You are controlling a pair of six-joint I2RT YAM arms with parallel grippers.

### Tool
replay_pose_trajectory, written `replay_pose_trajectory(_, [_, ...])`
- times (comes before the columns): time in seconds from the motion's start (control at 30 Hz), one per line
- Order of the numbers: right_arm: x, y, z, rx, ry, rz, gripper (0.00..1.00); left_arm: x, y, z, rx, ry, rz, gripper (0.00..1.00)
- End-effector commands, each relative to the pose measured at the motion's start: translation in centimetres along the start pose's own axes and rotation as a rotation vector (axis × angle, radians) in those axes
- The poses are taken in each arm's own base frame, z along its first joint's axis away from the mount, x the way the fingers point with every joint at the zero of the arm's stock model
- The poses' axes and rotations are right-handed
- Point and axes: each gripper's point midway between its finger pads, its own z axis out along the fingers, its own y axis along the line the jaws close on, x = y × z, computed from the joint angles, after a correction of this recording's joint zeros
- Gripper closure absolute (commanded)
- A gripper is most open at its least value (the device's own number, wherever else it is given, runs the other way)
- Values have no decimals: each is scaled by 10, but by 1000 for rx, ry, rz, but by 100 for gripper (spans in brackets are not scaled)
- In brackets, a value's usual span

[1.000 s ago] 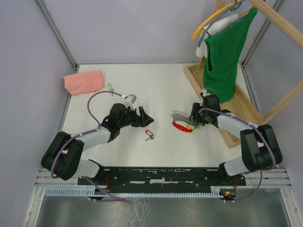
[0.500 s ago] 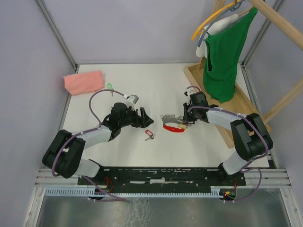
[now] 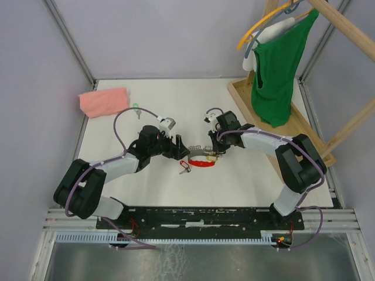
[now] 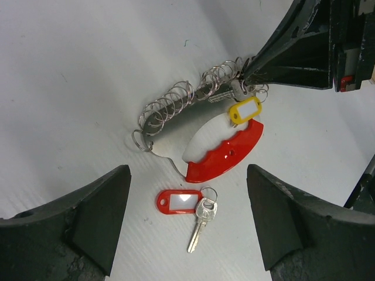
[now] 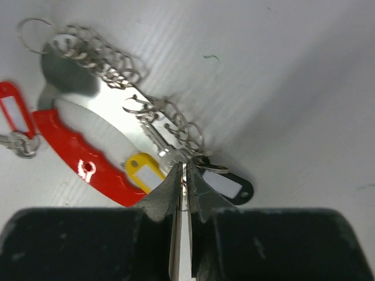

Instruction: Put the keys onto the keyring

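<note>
We read the right gripper (image 5: 183,171) as the anchor here. Its fingers are pressed almost together on the end of the keyring (image 4: 176,104) next to the black tag (image 5: 231,187), though we cannot tell whether they pinch the strip itself or one of its loops. That hold keeps the row of loops flat on the table (image 3: 193,105) and turned toward the left gripper (image 4: 187,174). The left gripper's fingers are spread wide, with the red-tagged key (image 4: 186,206) lying loose between them, just beside the keyring's red band (image 4: 225,153). A yellow tag (image 4: 245,110) seems to be hooked on already, so we judge the red key is next.
</note>
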Motion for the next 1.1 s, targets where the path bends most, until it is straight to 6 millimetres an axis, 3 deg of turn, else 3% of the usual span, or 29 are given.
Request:
replay_pose_trajectory(0.0, [2, -32, -14, 193, 20, 17, 87, -20, -4, 9, 26, -11, 84, 13])
replay_pose_trajectory(0.23, [6, -41, -29, 287, 4, 75, 78, -25, 6, 31, 6, 31, 72, 14])
replay_pose_trajectory(0.47, [0, 12, -22, 127, -43, 84, 63, -8, 24, 48, -44, 112, 36, 19])
replay_pose_trajectory(0.67, [7, 36, -4, 84, -39, 94, 61, 8, 25, 55, -28, 153, -12, 31])
replay_pose_trajectory(0.87, [27, 11, -2, 207, 30, 104, 60, 31, 17, 53, 16, 185, -99, 42])
replay_pose_trajectory(1.07, [40, -32, -23, 348, 33, 183, 59, 56, -17, 45, 116, 203, -157, 50])
